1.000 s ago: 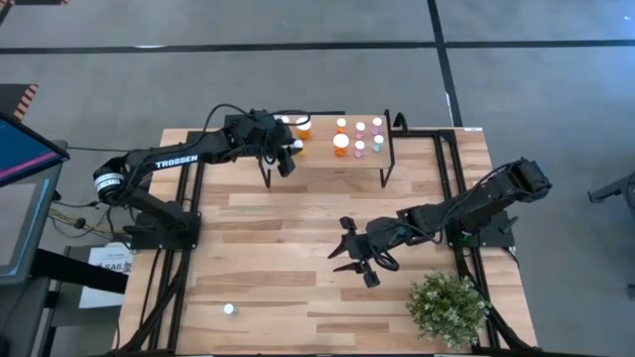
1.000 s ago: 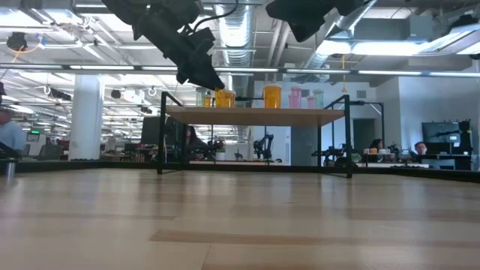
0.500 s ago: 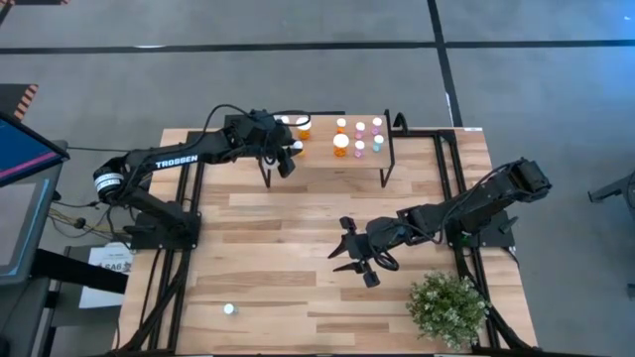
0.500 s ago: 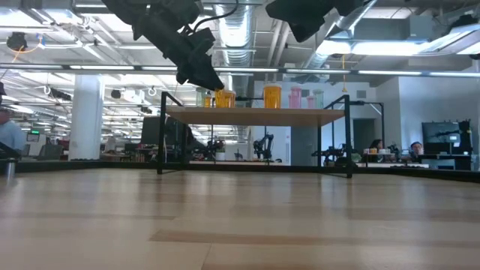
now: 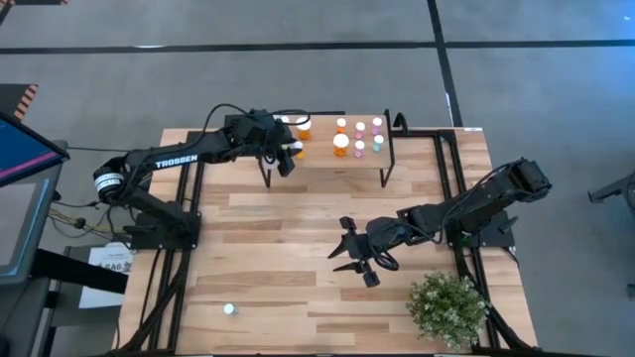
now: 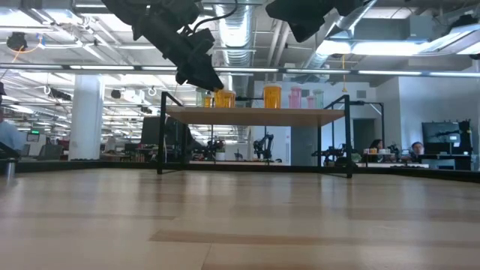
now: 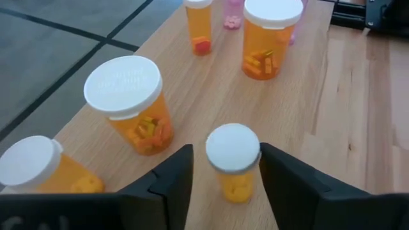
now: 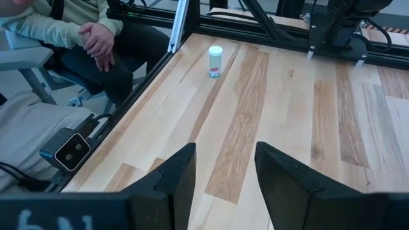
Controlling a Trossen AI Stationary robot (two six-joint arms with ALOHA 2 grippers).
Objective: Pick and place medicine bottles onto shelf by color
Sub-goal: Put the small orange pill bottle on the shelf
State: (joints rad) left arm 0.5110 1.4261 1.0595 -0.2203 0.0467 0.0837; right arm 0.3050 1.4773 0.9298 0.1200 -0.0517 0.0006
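Orange medicine bottle (image 7: 232,160) is being released upright on the shelf (image 5: 327,159) among its orange neighbours, flanked by the parted left claw (image 7: 223,182), which is best being lifted straight; the open right claw (image 5: 355,260) is being held idle above the counter (image 5: 278,258).

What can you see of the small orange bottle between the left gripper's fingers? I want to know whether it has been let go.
The small orange bottle is a see-through orange plastic cylinder with a round white cap and a few orange pills inside. It stands upright on the shelf, near other orange bottles. The left gripper has a dark finger on each side of it, with a visible gap on the left side only; the right finger meets the edge of the cap, so it may still touch it.
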